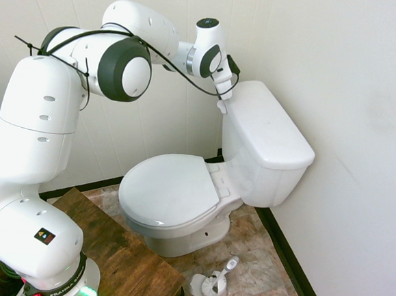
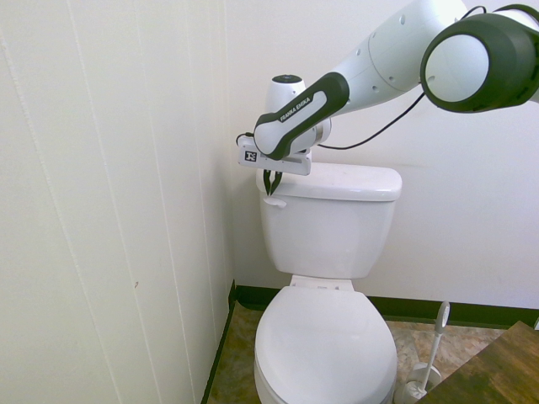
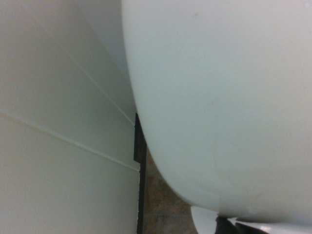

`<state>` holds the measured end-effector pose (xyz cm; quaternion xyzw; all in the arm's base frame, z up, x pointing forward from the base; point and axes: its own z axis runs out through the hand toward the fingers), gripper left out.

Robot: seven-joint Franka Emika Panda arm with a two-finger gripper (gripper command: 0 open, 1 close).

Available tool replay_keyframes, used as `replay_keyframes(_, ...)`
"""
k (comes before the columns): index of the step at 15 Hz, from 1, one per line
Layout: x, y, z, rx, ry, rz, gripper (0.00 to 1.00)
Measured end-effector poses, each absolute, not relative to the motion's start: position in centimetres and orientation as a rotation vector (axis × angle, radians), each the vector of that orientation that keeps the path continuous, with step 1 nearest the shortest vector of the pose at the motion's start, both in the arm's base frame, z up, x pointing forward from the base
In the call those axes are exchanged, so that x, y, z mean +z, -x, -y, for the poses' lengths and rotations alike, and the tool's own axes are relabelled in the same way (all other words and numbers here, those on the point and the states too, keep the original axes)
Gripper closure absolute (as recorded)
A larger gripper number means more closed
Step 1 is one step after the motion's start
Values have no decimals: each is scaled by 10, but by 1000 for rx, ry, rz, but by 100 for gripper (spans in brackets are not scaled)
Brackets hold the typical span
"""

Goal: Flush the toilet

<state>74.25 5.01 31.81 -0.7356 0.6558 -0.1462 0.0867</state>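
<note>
The white toilet [image 1: 171, 187] stands in the corner with its seat lid down and its boxy tank [image 1: 267, 140] against the wall. In the second exterior view the tank [image 2: 328, 223] faces me. The small white flush lever [image 2: 275, 202] sits at its upper corner nearest the panelled wall. My gripper [image 2: 271, 187] hangs just above the lever, its dark fingers pointing down, drawn together and at or touching the lever. In the first exterior view the gripper [image 1: 224, 98] meets the lever [image 1: 222, 107] at the tank's edge. The tank's curved side [image 3: 219, 97] fills the wrist view.
A white toilet brush in its holder [image 1: 213, 286] stands on the tiled floor beside the bowl; the brush [image 2: 428, 362] also shows in the second exterior view. A dark wooden board [image 1: 114, 251] lies by the arm's base. The panelled wall [image 2: 126, 210] runs close beside the tank and gripper.
</note>
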Motion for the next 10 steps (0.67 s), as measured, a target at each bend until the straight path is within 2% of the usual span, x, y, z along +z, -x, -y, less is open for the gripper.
replay_keyframes(10,284,-757,-45,-374,2171,-2045,100)
